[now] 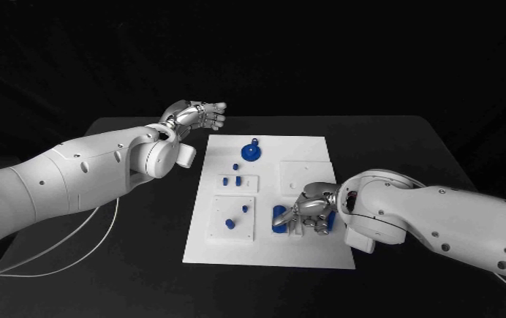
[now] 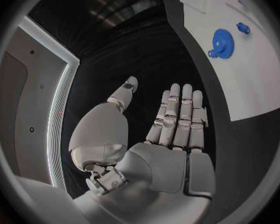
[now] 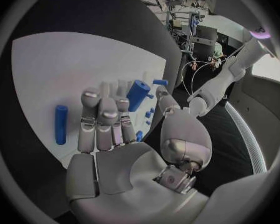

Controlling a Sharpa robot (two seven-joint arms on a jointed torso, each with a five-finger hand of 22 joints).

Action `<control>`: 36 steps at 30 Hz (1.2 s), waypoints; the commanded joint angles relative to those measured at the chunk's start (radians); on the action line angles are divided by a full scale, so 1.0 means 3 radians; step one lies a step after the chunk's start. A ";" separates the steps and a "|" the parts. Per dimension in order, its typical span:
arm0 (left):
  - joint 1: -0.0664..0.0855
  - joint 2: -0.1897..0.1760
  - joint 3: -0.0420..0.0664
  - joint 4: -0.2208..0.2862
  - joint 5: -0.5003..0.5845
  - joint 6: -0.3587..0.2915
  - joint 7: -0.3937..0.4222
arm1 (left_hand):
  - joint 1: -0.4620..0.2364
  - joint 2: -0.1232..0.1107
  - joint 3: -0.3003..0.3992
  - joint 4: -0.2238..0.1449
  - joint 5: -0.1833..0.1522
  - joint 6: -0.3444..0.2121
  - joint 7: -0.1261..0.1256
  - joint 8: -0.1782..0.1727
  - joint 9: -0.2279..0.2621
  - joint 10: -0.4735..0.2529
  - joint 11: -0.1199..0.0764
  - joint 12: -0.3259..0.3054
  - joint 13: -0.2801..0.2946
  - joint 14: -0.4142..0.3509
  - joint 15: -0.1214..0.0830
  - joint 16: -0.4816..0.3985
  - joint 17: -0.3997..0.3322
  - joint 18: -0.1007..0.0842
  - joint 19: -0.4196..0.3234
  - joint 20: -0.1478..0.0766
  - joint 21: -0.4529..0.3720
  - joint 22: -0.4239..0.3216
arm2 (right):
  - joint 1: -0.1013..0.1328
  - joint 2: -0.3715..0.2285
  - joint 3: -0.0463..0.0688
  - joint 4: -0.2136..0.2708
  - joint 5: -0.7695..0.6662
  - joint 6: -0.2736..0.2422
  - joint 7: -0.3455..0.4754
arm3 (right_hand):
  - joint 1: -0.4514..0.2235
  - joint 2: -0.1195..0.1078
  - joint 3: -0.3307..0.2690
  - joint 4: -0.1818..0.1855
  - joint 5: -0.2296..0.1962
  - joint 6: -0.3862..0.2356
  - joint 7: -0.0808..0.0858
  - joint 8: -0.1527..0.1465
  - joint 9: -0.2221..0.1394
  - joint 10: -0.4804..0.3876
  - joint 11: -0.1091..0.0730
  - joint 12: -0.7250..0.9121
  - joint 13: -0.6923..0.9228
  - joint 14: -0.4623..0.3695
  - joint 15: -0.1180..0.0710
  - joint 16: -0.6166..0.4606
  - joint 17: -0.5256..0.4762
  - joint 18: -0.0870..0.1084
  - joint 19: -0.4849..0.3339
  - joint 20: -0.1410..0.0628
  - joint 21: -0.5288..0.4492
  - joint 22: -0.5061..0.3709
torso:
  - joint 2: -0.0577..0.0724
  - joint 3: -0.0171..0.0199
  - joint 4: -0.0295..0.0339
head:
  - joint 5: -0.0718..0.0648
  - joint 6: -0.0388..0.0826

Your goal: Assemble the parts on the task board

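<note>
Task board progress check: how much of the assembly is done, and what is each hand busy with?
Early stage, it seems. On the task board, the blue gear lies loose and small blue pegs look seated. The right hand is working at blue cylinders near the board's near-right corner; whether it grips one is unclear. One cylinder lies loose. The left hand hovers open off the board.

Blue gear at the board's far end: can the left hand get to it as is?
Probably yes. The left hand is open, holds nothing, and hovers off the board's far left corner; nothing stands between it and the gear.
</note>
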 commanded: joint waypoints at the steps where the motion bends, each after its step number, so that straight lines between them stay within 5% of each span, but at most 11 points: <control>1: 0.0002 0.0001 0.0002 0.0007 0.0020 0.0042 0.0019 | -0.0033 -0.0004 -0.0024 -0.0003 -0.0018 -0.0018 0.0004 -0.0014 -0.0004 -0.0023 0.0007 -0.0004 -0.0005 -0.0010 0.0011 -0.0019 0.0004 0.0058 -0.0001 0.0004 -0.0020 0.0006 | -0.0032 -0.0007 -0.0014 0.0019 -0.0048 0.0205 0.0114 | 0.0070 0.0045 0.0027 -0.0082 0.0025 0.0006 0.0001 0.0019 -0.0008 0.0007 -0.0004 -0.0023 0.0006 0.0003 -0.0004 -0.0015 0.0006 0.0207 0.0010 -0.0007 -0.0015 -0.0006 | 0.0001 0.0002 0.0001 | 0.0001 0.0003; 6: 0.0002 0.0002 0.0002 0.0006 0.0020 0.0043 0.0016 | -0.0033 -0.0003 -0.0024 -0.0003 -0.0018 -0.0019 0.0004 -0.0014 -0.0004 -0.0023 0.0007 -0.0004 -0.0005 -0.0010 0.0011 -0.0020 0.0005 0.0058 -0.0001 0.0004 -0.0021 0.0006 | -0.0051 -0.0021 -0.0014 0.0043 -0.0049 0.0199 0.0129 | 0.0320 0.0003 0.0079 -0.0137 0.0032 0.0015 0.0010 0.0009 -0.0010 0.0003 0.0006 -0.0030 0.0019 0.0006 0.0006 -0.0027 0.0012 0.0207 0.0004 0.0016 -0.0013 -0.0005 | 0.0001 0.0002 -0.0001 | -0.0001 0.0008; 9: 0.0002 0.0002 0.0002 0.0009 0.0020 0.0047 0.0014 | -0.0033 -0.0003 -0.0024 -0.0003 -0.0018 -0.0019 0.0004 -0.0014 -0.0004 -0.0024 0.0007 -0.0004 -0.0005 -0.0010 0.0011 -0.0020 0.0005 0.0058 0.0000 0.0004 -0.0021 0.0006 | -0.0051 -0.0026 -0.0013 0.0031 -0.0060 0.0139 0.0109 | 0.0375 0.0054 0.0108 -0.0124 0.0018 0.0043 0.0007 0.0017 -0.0006 0.0012 0.0003 -0.0030 0.0024 0.0012 0.0004 -0.0029 0.0017 0.0207 0.0013 0.0030 -0.0009 -0.0007 | 0.0000 0.0001 0.0000 | -0.0003 0.0008; 17: 0.0002 0.0000 0.0002 0.0008 0.0020 0.0045 0.0014 | -0.0034 -0.0002 -0.0024 -0.0003 -0.0018 -0.0020 0.0005 -0.0014 -0.0004 -0.0024 0.0007 -0.0004 -0.0005 -0.0010 0.0011 -0.0022 0.0007 0.0059 0.0000 0.0004 -0.0022 0.0007 | -0.0051 -0.0014 -0.0013 0.0016 -0.0090 0.0110 0.0079 | 0.0325 0.0374 0.0260 0.0027 0.0010 0.0097 -0.0009 0.0029 0.0002 0.0053 -0.0012 -0.0033 0.0028 0.0031 -0.0009 -0.0030 0.0028 0.0207 0.0041 0.0044 -0.0001 -0.0014 | 0.0001 0.0000 0.0001 | -0.0004 0.0006; 24: 0.0002 -0.0002 0.0002 0.0007 0.0020 0.0044 0.0012 | -0.0036 0.0000 -0.0024 -0.0001 -0.0017 -0.0020 0.0005 -0.0014 -0.0004 -0.0024 0.0007 -0.0004 -0.0006 -0.0009 0.0011 -0.0023 0.0009 0.0059 0.0000 0.0005 -0.0024 0.0008 | -0.0051 -0.0020 -0.0013 -0.0008 -0.0090 0.0112 0.0075 | 0.0285 0.0443 0.0489 0.0231 0.0011 0.0122 -0.0011 0.0022 0.0002 0.0076 -0.0013 -0.0044 0.0036 0.0041 -0.0010 -0.0033 0.0040 0.0207 0.0043 0.0059 0.0014 -0.0008 | 0.0000 -0.0001 0.0001 | -0.0004 0.0002; 27: 0.0002 -0.0004 0.0002 0.0007 0.0020 0.0044 0.0013 | -0.0037 0.0001 -0.0024 0.0000 -0.0017 -0.0020 0.0005 -0.0014 -0.0004 -0.0024 0.0007 -0.0004 -0.0006 -0.0009 0.0011 -0.0024 0.0010 0.0059 0.0001 0.0005 -0.0024 0.0008 | -0.0051 -0.0022 -0.0013 -0.0013 -0.0090 0.0148 0.0073 | 0.0300 0.0440 0.0737 0.0402 0.0010 0.0130 -0.0014 0.0014 0.0001 0.0083 -0.0019 -0.0051 0.0043 0.0045 -0.0011 -0.0036 0.0047 0.0207 0.0041 0.0055 0.0022 -0.0004 | 0.0000 -0.0001 0.0001 | -0.0003 0.0000; 29: 0.0002 -0.0004 0.0002 0.0006 0.0020 0.0044 0.0012 | -0.0037 0.0001 -0.0024 0.0000 -0.0017 -0.0020 0.0005 -0.0014 -0.0004 -0.0024 0.0007 -0.0004 -0.0006 -0.0009 0.0011 -0.0024 0.0010 0.0059 0.0001 0.0005 -0.0024 0.0008 | -0.0051 -0.0021 -0.0013 -0.0017 -0.0084 0.0185 0.0077 | 0.0399 0.0373 0.0928 0.0402 0.0011 0.0133 -0.0014 0.0011 0.0003 0.0088 -0.0016 -0.0050 0.0052 0.0049 -0.0012 -0.0035 0.0053 0.0207 0.0045 0.0050 0.0039 0.0005 | 0.0001 0.0000 0.0002 | -0.0003 -0.0002; 30: 0.0002 -0.0005 0.0002 0.0006 0.0020 0.0045 0.0011 | -0.0036 0.0001 -0.0024 0.0000 -0.0017 -0.0020 0.0005 -0.0014 -0.0004 -0.0024 0.0007 -0.0003 -0.0006 -0.0009 0.0011 -0.0024 0.0010 0.0059 0.0001 0.0005 -0.0025 0.0008 | -0.0051 -0.0021 -0.0013 -0.0017 -0.0081 0.0194 0.0079 | 0.0468 0.0277 0.1152 0.0421 0.0016 0.0138 -0.0009 0.0009 0.0005 0.0093 -0.0009 -0.0054 0.0058 0.0054 -0.0007 -0.0038 0.0056 0.0205 0.0053 0.0059 0.0050 0.0008 | 0.0001 0.0000 0.0002 | -0.0003 -0.0002; 33: 0.0002 -0.0005 0.0002 0.0006 0.0020 0.0044 0.0009 | -0.0035 0.0001 -0.0023 -0.0001 -0.0017 -0.0020 0.0005 -0.0014 -0.0004 -0.0024 0.0007 -0.0003 -0.0006 -0.0009 0.0011 -0.0024 0.0011 0.0059 0.0001 0.0004 -0.0025 0.0009 | -0.0051 -0.0021 -0.0013 -0.0017 -0.0019 0.0246 0.0075 | 0.0520 0.0184 0.1237 0.0322 0.0090 0.0134 0.0001 0.0002 0.0004 0.0093 -0.0002 -0.0056 0.0066 0.0060 0.0002 -0.0042 0.0057 0.0207 0.0054 0.0072 0.0065 0.0016 | 0.0000 0.0000 0.0001 | -0.0003 -0.0001; 36: 0.0002 -0.0005 0.0002 0.0007 0.0020 0.0043 0.0006 | -0.0033 0.0002 -0.0022 -0.0002 -0.0016 -0.0020 0.0004 -0.0014 -0.0004 -0.0024 0.0007 -0.0003 -0.0006 -0.0009 0.0011 -0.0025 0.0012 0.0059 0.0001 0.0004 -0.0026 0.0009 | -0.0051 -0.0020 -0.0013 -0.0015 -0.0012 0.0282 0.0085 | 0.0426 0.0112 0.1085 0.0184 0.0283 0.0130 0.0009 -0.0002 0.0009 0.0092 0.0004 -0.0056 0.0078 0.0066 0.0012 -0.0044 0.0062 0.0207 0.0058 0.0093 0.0086 0.0025 | 0.0000 0.0000 0.0001 | -0.0004 -0.0003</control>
